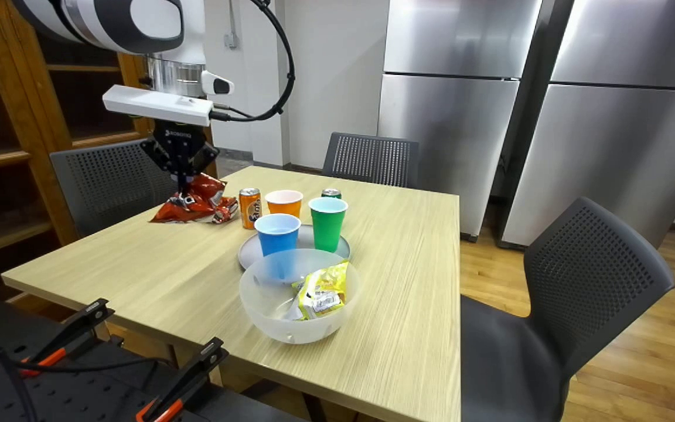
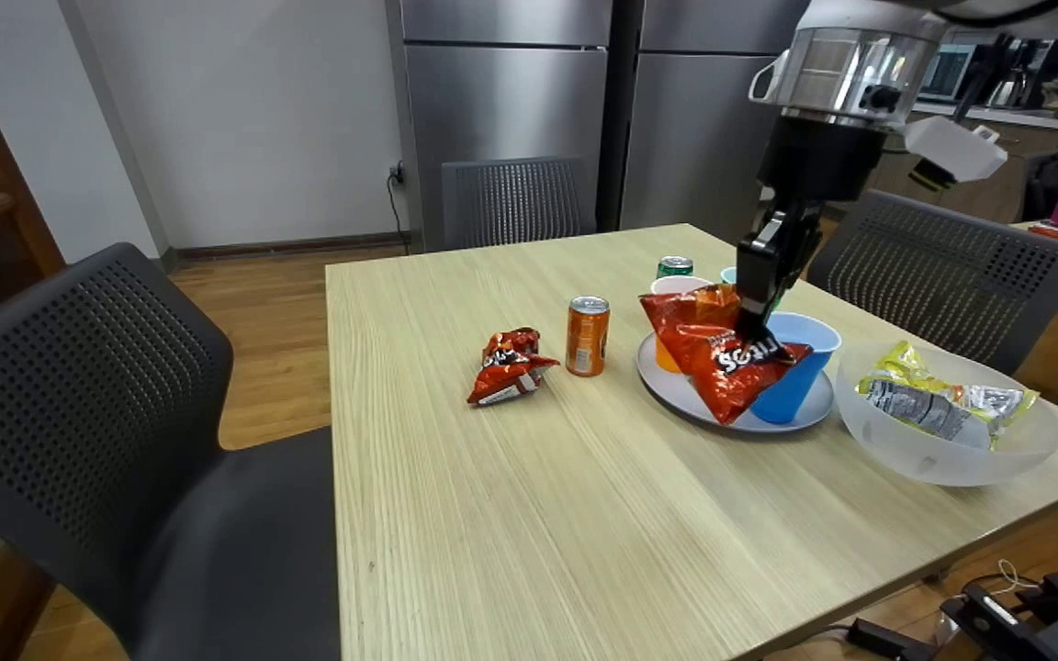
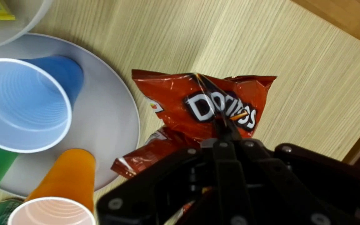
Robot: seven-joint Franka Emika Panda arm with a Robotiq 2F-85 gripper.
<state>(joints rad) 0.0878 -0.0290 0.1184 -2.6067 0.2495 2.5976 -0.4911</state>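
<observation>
The gripper (image 2: 751,323) is pinching the red Doritos bag (image 3: 173,97), which hangs in the air beside the grey plate (image 3: 108,118). This seems to be the carrying step; the next move probably calls for keeping the bag higher than the blue cup (image 3: 27,103) on the plate, and then lowering it into the bowl (image 2: 924,464) near the plate.

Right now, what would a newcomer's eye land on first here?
Likely the red Doritos bag, pinched in the shut gripper above the table. Next, the blue cup, green cup and orange cup, bright against the gray plate they stand on. Then the frosted bowl beside that plate, with a yellow snack packet inside.
</observation>
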